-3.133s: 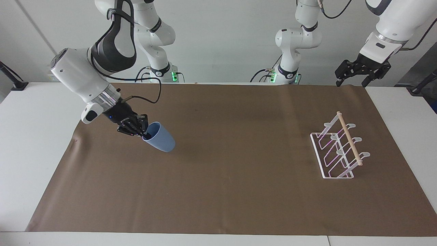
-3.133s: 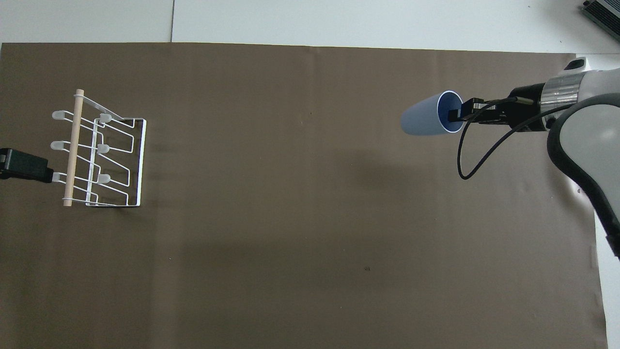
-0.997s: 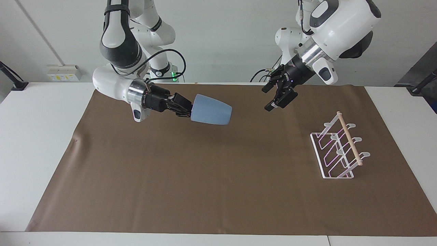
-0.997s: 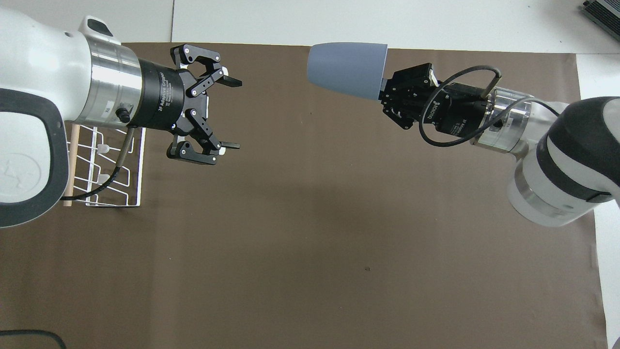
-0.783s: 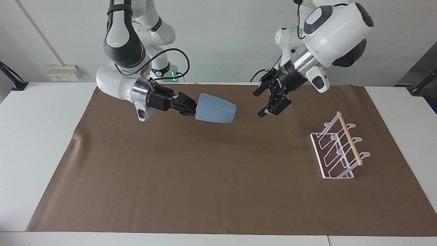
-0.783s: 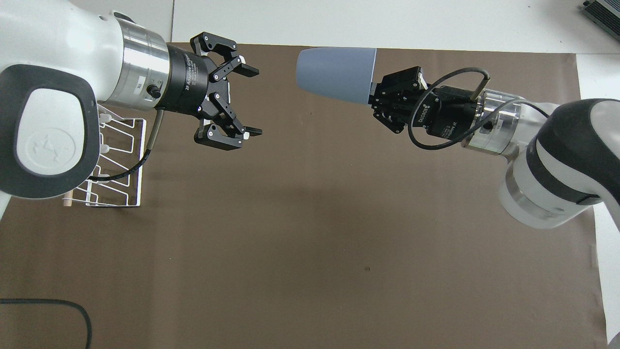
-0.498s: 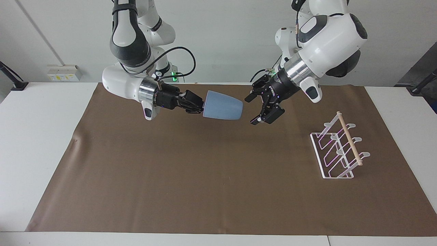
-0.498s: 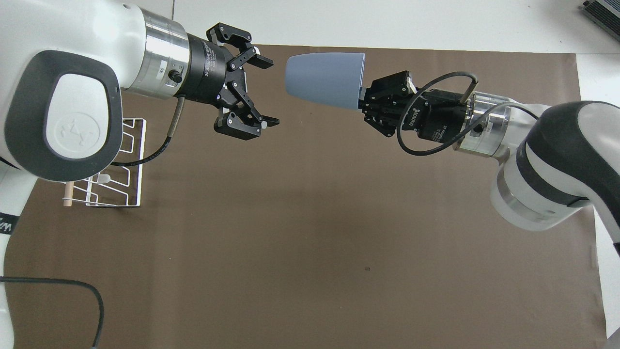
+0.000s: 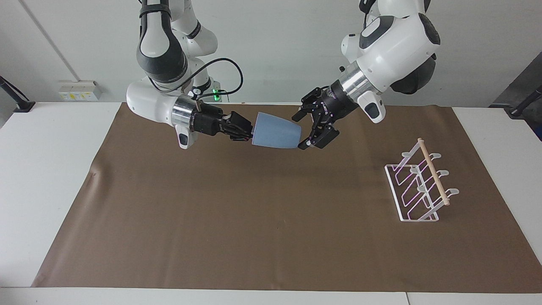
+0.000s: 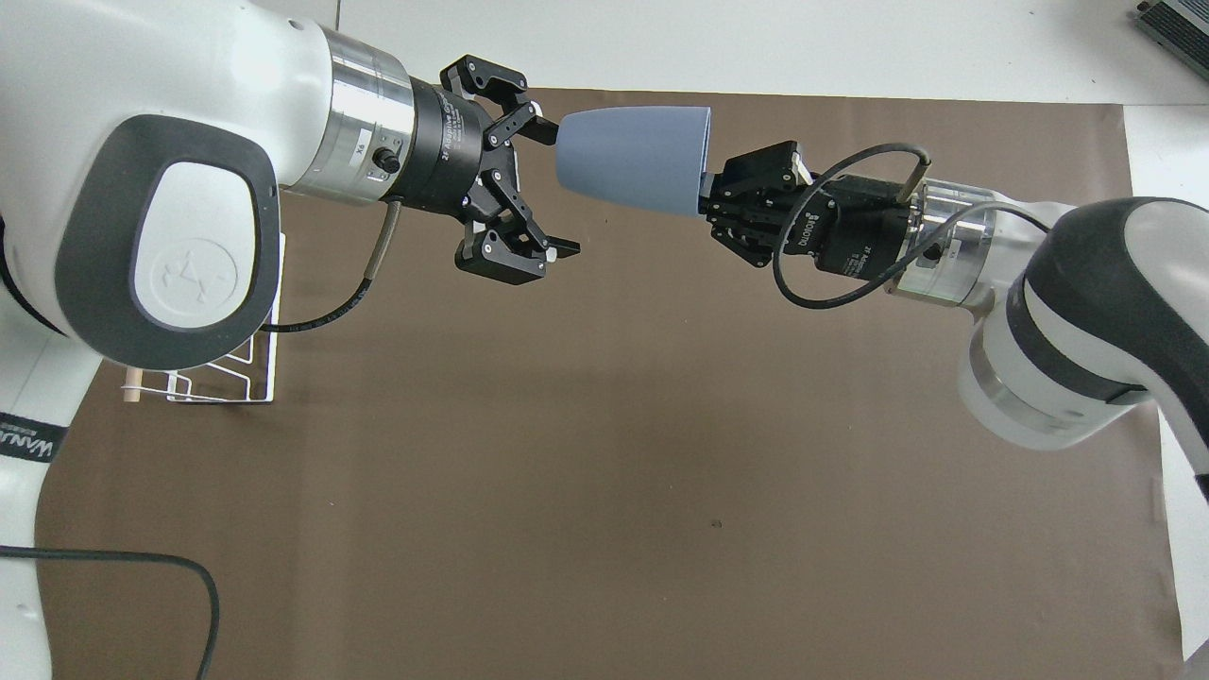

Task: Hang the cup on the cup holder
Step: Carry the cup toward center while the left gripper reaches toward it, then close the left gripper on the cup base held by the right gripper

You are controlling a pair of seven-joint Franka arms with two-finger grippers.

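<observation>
Right claw [image 9: 250,132] clamped on smooth tapered matte-blue cup [image 9: 276,136] rim, left claw [image 9: 301,130] agape around its base

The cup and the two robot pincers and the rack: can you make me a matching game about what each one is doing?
Things:
1. cup
2. left pincer
3. right pincer
4. cup holder

States:
A. open, at the cup's narrow end
B. standing on the brown mat, nothing hung on it
C. shut on the cup's rim
D. held sideways in the air

Pairs: 1-D, 2-A, 3-C, 4-B
</observation>
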